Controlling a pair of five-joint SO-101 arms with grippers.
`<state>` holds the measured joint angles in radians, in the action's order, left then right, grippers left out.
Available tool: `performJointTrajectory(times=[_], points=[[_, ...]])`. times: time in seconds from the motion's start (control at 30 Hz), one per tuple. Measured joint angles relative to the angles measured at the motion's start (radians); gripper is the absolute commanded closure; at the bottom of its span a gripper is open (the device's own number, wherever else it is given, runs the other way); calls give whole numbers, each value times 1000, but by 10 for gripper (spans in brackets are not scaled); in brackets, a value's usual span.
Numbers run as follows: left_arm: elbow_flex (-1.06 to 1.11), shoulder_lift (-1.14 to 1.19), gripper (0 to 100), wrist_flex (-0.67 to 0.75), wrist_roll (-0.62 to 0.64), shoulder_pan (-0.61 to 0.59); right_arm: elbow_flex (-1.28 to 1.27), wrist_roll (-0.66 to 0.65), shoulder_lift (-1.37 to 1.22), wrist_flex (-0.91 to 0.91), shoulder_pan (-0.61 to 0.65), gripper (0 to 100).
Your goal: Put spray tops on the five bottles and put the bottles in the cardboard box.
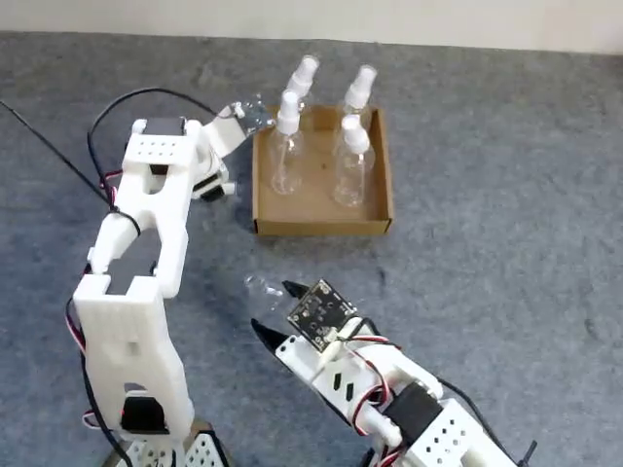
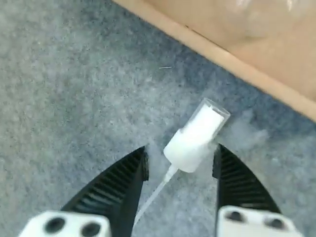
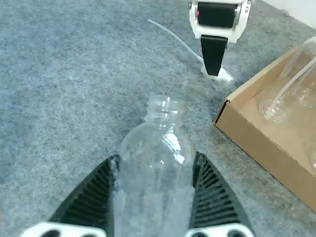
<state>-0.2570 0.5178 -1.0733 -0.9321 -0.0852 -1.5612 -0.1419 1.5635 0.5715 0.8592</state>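
The left hand (image 2: 181, 149) is open, with one finger on each side of the spray top (image 2: 190, 143) but not squeezing it yet. The spray top lies on the grey worktop (image 1: 506, 195), just beside the left side of the cardboard box (image 1: 321, 227). The right hand (image 3: 155, 160) hugs the bare bottle (image 3: 158, 143) tight, nearer the front edge of the worktop. This looks like the last bottle's turn. Next, the left hand must close on the spray top, lift it and push its long tube into the bottle's mouth. I count one loose spray top, one bare bottle, and four topped bottles (image 1: 285, 161) in the box.
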Motion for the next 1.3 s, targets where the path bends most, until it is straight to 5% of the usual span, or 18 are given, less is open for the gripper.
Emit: performJointTrajectory(times=[0.33, 0.6, 0.73, 1.03, 1.3], points=[[0, 87, 819, 6, 2, 0, 0, 0, 0, 0, 0, 995], [-12, 98, 988, 18, 11, -8, 0, 0, 0, 0, 0, 995], [-12, 101, 996, 12, 169, -57, 0, 0, 0, 0, 0, 995], [-77, 101, 957, -272, 632, -149, 0, 0, 0, 0, 0, 995], [-135, 101, 854, -302, 667, -147, 0, 0, 0, 0, 0, 995]])
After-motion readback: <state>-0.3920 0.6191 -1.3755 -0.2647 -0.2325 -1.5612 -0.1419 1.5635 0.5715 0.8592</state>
